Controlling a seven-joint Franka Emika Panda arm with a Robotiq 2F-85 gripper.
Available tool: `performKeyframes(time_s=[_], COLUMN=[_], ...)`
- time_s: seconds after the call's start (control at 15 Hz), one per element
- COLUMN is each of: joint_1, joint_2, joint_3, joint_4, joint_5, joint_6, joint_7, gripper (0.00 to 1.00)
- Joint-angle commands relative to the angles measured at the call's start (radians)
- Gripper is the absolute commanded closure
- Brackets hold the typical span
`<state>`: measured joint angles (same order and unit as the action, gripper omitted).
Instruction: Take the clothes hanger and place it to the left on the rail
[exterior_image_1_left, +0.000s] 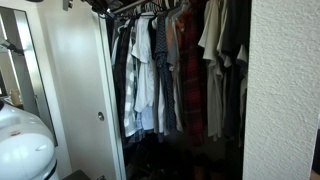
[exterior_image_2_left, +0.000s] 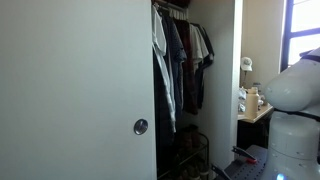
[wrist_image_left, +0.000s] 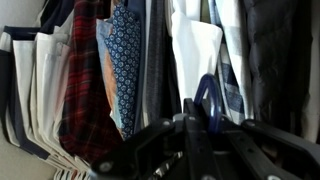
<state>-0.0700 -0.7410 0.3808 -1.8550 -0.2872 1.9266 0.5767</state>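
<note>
Wrist view: the gripper (wrist_image_left: 200, 128), made of dark matte parts, enters from the bottom edge. Its jaws are clenched on the clothes hanger (wrist_image_left: 207, 98), a thin blue curved loop that rises from between them at lower centre. Soft, folded garments hang close behind it: a red plaid shirt (wrist_image_left: 85, 90) at left, a blue shirt with a fine dot pattern (wrist_image_left: 125, 60) beside it, and a smooth white shirt (wrist_image_left: 195, 50) at centre. In an exterior view, the rail (exterior_image_1_left: 140, 8) runs as a thin dark bar across the top of the wardrobe and is crowded with hanging shirts (exterior_image_1_left: 150, 75). The smooth white door (exterior_image_2_left: 70, 80) carries a round metal knob (exterior_image_2_left: 140, 127). A rough textured wall (exterior_image_1_left: 285, 90) fills the right of the frame. The robot's glossy white rounded housing (exterior_image_1_left: 25, 145) sits at lower left.
</note>
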Motion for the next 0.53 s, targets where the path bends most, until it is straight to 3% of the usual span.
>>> performKeyframes(time_s=[0.0, 0.47], joint_1=[0.001, 0.007], joint_2=[0.029, 0.106], joint_3=[-0.024, -0.08], joint_4=[0.007, 0.005], joint_5=[0.006, 0.012], joint_6=[0.034, 0.129], joint_7=[-0.026, -0.085], gripper=[0.97, 0.97])
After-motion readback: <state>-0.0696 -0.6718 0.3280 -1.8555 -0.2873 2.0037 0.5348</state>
